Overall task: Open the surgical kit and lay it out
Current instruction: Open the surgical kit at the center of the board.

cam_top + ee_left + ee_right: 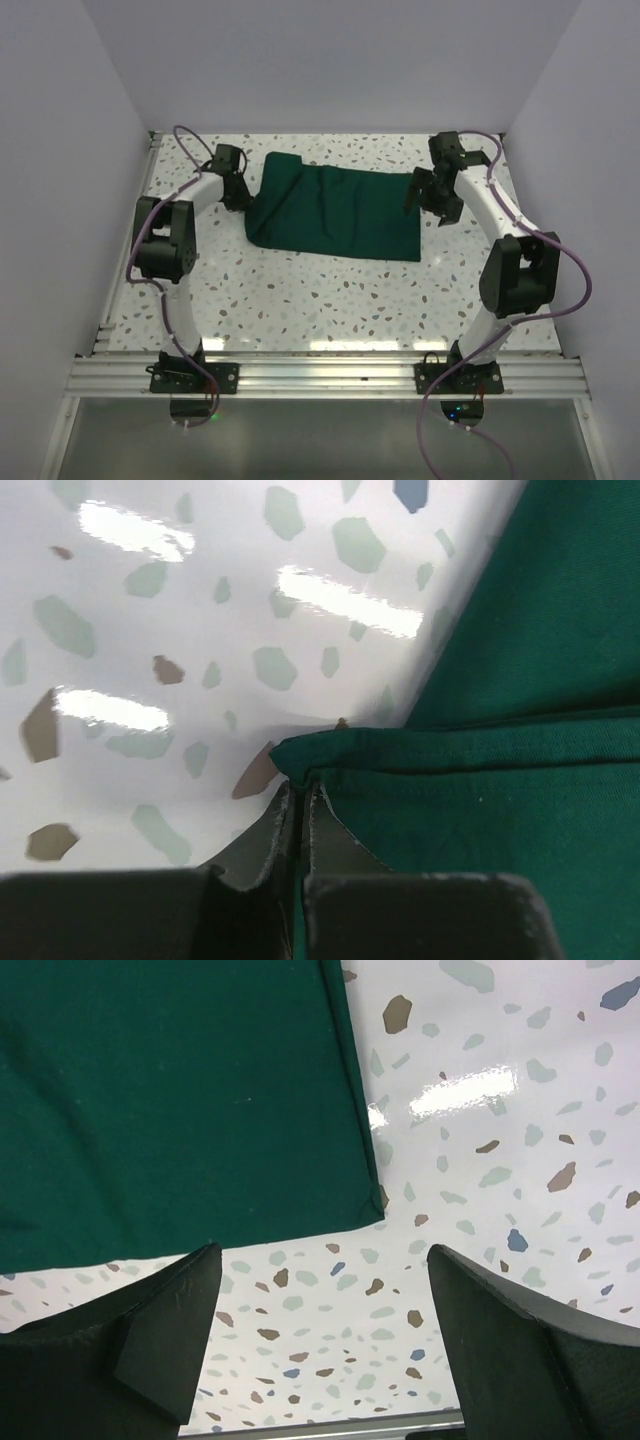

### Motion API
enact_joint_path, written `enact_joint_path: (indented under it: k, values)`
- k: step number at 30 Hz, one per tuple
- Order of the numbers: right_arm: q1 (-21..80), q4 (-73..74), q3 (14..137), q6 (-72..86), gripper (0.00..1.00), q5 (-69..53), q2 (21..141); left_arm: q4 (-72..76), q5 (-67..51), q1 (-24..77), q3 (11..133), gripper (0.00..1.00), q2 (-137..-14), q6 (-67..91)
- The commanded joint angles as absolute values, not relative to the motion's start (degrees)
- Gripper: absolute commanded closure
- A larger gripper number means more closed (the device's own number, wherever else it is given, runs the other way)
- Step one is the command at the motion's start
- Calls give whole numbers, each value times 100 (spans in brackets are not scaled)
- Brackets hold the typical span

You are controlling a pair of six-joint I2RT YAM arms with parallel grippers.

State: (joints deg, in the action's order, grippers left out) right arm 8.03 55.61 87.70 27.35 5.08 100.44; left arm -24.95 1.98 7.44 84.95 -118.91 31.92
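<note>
- Left wrist view: the left gripper (300,792) has its two dark fingers (335,845) pressed together, pinching the folded edge of the dark green cloth (500,820) where that edge ends in a corner.
- From the pinch the cloth spreads toward 3 o'clock in stacked layers, with one fold line running across just past the fingertips. Toward 9 and 12 o'clock lies the glossy speckled table (150,650), streaked with lamp glare.
- Right wrist view: the right gripper (322,1255) stands wide with nothing between its fingers, and only bare table shows in the gap.
- A corner of the cloth sits just beyond that gap at 12 o'clock, and the fabric fills the frame toward 10 o'clock. The finger at 8 o'clock does not touch the cloth's edge.
- Top external view: the cloth lies as a folded, creased rectangle on the far half of the table, at 12 o'clock from the arm bases. The left gripper is at its 9 o'clock edge and the right gripper at its 3 o'clock edge.
- White walls (330,60) close the table in on three sides.
</note>
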Motion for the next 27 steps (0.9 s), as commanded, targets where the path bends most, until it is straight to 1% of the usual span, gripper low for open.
enact_joint_path:
  k: [1,3,4,5,9,10,11,12,13,14,19,23,27]
  values:
    - [817,5564,9008,2663,13,607,9887,-2777,1024,659,8368,100,-11138,3146]
    - [809,5493,9244,2663,12,563,10045,-3101,1509,650,8096,100,-10498,3322]
    - [817,5467,9333,2663,12,475,10115,-3329,1982,633,7999,100,-10277,3401]
    - [809,5380,9430,2663,12,422,10186,-3427,2186,624,7789,100,-9857,3532]
    - [809,5186,9939,2742,12,167,10590,-3779,2873,554,7322,100,-9045,3814]
    - [809,5159,10010,2786,12,123,10747,-3814,2996,545,7226,92,-8931,3832]
    - [809,5124,10089,2804,12,62,10853,-3832,3014,545,7077,81,-8799,3823]
    - [800,5098,10220,2830,12,53,10933,-3876,3023,536,7023,55,-8772,3823]
    - [800,5063,10274,2847,12,44,11003,-4033,3050,536,6996,35,-8763,3832]
    - [800,5002,10327,2848,12,44,11152,-4112,3059,527,6970,1,-8789,3858]
    - [756,4668,10608,2926,11,18,11601,-4578,2954,527,6900,0,-8763,3867]
    - [694,4404,10810,3041,11,18,12075,-4693,2742,527,6733,0,-8334,3762]
    - [580,4316,11372,3120,14,26,12812,-4992,2628,527,6592,1,-7990,3805]
